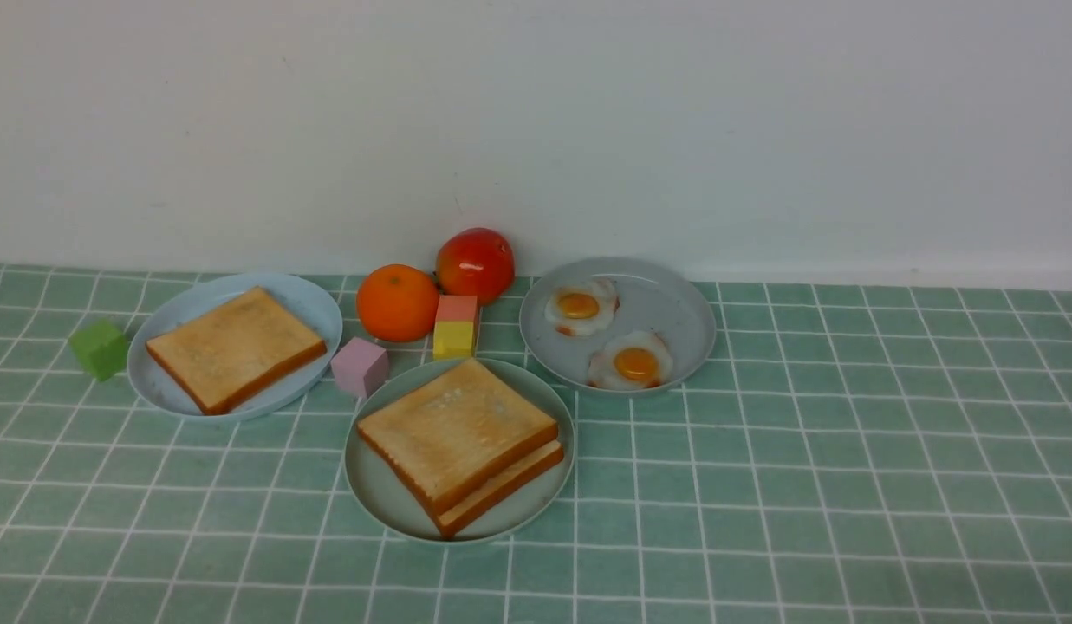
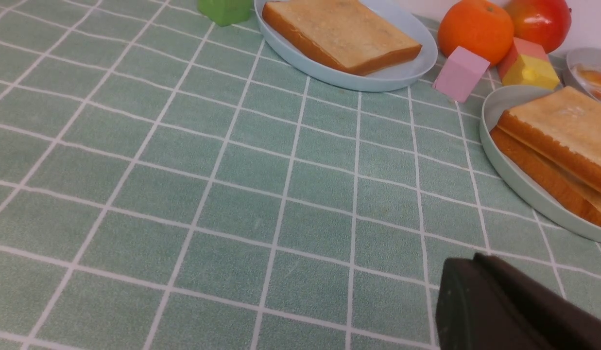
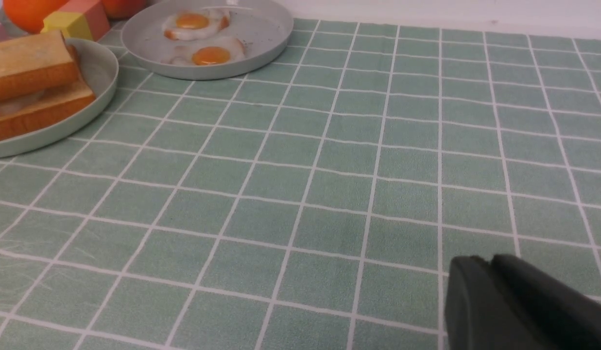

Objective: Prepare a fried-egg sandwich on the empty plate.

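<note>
Front view: fried-egg sandwich stacked on mint-green plate, no arms visible. Wrist views show only dark gripper edges; both grippers closed.

A: Three plates out here: pale blue plate, grey plate, mint-green plate.
B: Toast?
A: Three toast slices, two fried eggs.
B: Fruit, blocks?
A: Two fruits, four blocks.
</note>
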